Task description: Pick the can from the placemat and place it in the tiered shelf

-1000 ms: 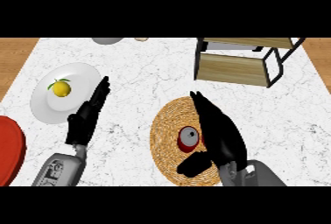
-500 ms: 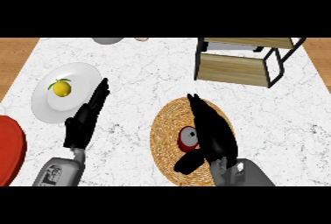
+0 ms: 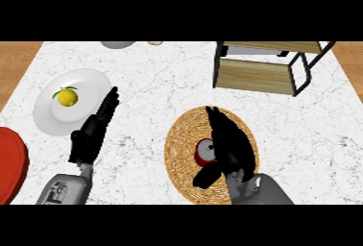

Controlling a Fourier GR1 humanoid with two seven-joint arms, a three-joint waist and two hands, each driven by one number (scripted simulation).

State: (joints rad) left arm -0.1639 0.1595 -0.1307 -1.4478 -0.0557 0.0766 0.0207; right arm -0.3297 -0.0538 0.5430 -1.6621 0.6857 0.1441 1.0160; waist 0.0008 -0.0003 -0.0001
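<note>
The red can [image 3: 206, 150] sits on the round woven placemat [image 3: 186, 144] near the worktop's [image 3: 156, 72] front edge; my right hand [image 3: 230, 144] is over it, fingers straight, not holding it; my left hand [image 3: 93, 132] rests open beside the white plate [image 3: 60, 115]; the tiered shelf [image 3: 261, 72] stands at the back right corner.

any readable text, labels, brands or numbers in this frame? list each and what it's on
None readable.
Can: red with a grey top, mostly hidden by the right hand; no label legible.
Tiered shelf, placemat, plate with the lemon: no markings.
</note>
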